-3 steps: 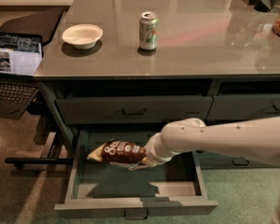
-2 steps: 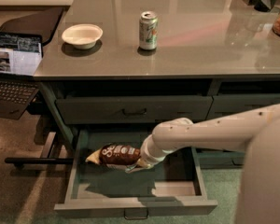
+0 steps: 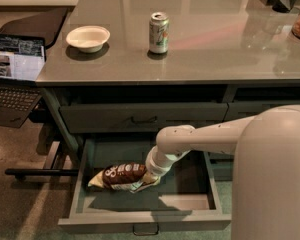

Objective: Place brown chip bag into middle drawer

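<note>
Well inside the open middle drawer [image 3: 145, 219], a wide, shallow grey-green tray with a small dark bar handle, the crinkly brown chip bag [image 3: 121, 176] with tan edges sits over the drawer's left half. The white arm's gripper [image 3: 149, 179] is at the bag's right end; whether it clasps the bag cannot be told. Likely risks: a clinging release could drag the bag out, or a raised corner could snag on closing. Nothing else shows in the drawer. The small white round bowl [image 3: 88, 37] above it looks empty.
</note>
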Tool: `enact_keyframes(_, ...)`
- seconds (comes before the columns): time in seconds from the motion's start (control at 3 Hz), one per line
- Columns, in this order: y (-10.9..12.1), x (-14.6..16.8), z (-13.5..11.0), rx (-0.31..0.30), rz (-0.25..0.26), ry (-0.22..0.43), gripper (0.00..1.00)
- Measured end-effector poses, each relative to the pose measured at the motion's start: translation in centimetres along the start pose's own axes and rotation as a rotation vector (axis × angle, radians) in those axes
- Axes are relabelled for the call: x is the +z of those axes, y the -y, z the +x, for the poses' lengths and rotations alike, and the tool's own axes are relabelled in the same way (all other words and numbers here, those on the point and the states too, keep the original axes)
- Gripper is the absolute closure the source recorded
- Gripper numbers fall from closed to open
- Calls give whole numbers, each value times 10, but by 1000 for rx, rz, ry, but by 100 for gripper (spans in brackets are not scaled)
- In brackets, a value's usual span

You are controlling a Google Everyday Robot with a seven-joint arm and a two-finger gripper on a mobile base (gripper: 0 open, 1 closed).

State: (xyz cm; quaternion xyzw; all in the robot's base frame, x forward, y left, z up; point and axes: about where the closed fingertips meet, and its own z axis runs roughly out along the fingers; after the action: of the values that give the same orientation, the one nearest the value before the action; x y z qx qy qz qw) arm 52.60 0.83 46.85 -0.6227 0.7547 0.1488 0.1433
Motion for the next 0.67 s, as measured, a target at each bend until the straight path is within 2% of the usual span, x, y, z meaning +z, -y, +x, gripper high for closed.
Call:
enact_keyframes(0.33,-3,13,1,-35,-55,-11,58)
enact_keyframes(0.67,-7,23,2,-55,-84,-13,35)
